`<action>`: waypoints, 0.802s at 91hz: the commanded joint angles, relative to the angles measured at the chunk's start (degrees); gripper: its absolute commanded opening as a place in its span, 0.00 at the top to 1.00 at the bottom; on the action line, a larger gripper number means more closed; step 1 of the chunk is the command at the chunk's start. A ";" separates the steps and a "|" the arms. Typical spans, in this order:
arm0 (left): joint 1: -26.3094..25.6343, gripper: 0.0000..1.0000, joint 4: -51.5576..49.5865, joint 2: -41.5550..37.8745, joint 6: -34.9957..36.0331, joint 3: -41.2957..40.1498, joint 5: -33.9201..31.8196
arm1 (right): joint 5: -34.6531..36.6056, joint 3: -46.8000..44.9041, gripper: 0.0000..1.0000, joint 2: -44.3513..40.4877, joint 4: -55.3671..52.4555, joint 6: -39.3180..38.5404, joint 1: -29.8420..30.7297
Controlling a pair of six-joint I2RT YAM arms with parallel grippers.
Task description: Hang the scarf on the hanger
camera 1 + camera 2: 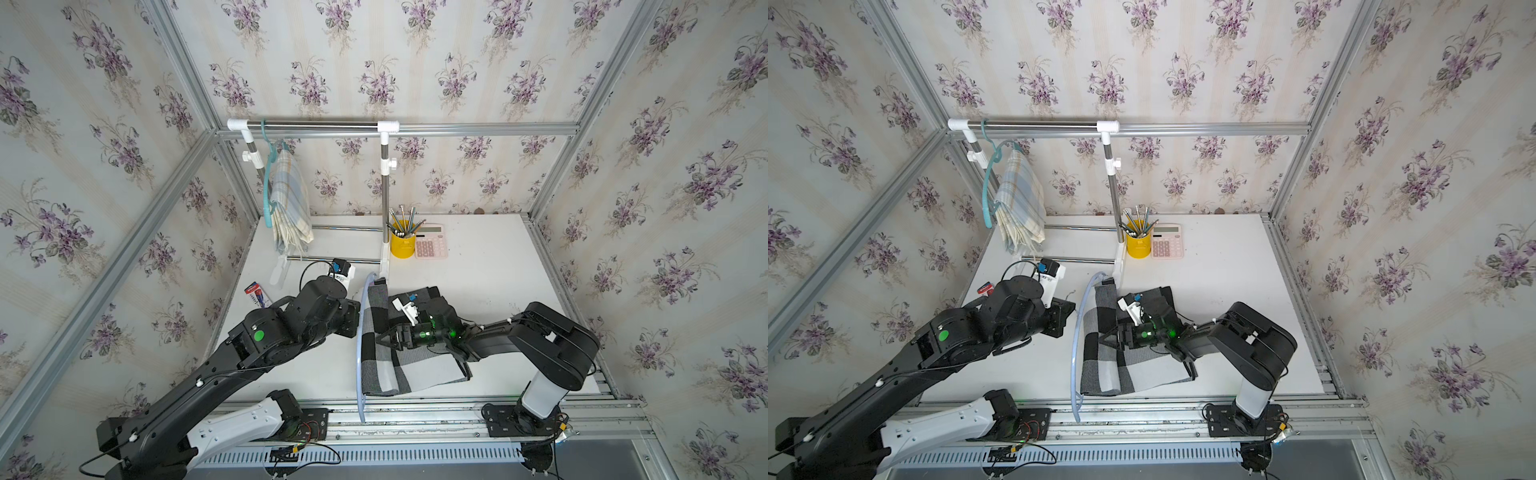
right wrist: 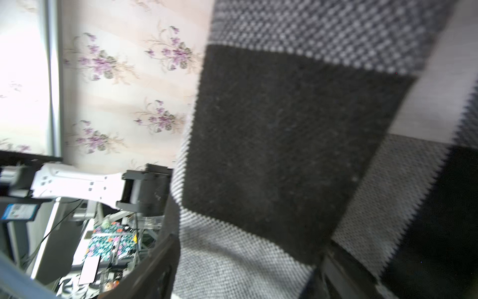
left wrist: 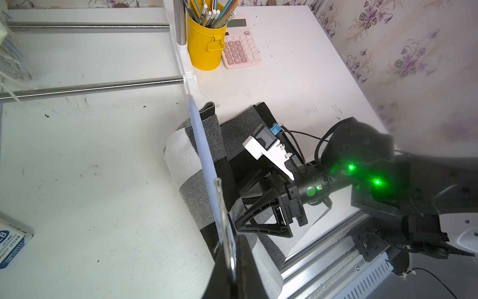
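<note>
- across the white desk [image 1: 478, 282], the biggest thing is the clothes rack [image 1: 316, 124] at the far left; one teal hanger [image 1: 266, 187] with a pale plaid cloth [image 1: 289, 195] hangs on its rail, and bare rail shows between that and the right post
- near the front edge lies the checked scarf [image 1: 411, 370], black, grey and white; most of it rests flat on the desk on the right arm's side, while one end curls over the pale blue hanger [image 3: 203, 150] and tucks down on the left arm's side
- the pale blue hanger is held edge-on to both top views, running from near the rack's foot to the front of the desk; i judge the step in hand is settling the scarf over it, with the carry to the rail not yet done
- left fingers [image 3: 245, 271] are pressed together on the hanger; that pinch should be firm and level, since any roll would let the short end slide off
- right fingers [image 3: 263, 231] are spread, with scarf cloth between them; whether they press it i cannot tell; to do this well, draw more cloth across until both sides weigh about alike, then let go cleanly, snagging no fold, before the hanger rises
</note>
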 commanded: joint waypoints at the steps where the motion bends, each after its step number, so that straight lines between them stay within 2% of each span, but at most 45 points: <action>1: -0.03 1.00 1.64 -0.11 0.72 0.45 0.29 | -4.52 -0.62 0.25 2.00 12.60 5.47 -0.15; 15: -0.04 1.00 1.69 -0.18 0.64 0.32 0.38 | -6.55 -1.64 0.36 5.78 23.04 11.14 -0.39; 22: -0.02 1.00 1.51 -0.35 0.60 0.14 0.25 | -7.62 -1.84 0.47 7.60 28.68 14.11 -0.52; 30: -0.04 1.00 1.25 -0.81 0.59 -0.06 -0.15 | -8.54 -1.90 0.65 8.79 32.24 16.10 -0.82; 44: -0.03 1.00 0.91 -1.69 -0.12 -0.11 -1.55 | -8.02 -2.10 1.00 7.74 32.06 16.37 -1.05; 58: 0.06 1.00 -0.47 -2.89 -2.91 0.41 -5.11 | -5.59 -2.33 1.00 0.92 21.63 14.92 -1.30; 73: 0.64 1.00 -5.30 -1.18 -4.49 5.24 -10.38 | -4.16 -0.64 1.00 -10.85 2.97 9.12 -2.50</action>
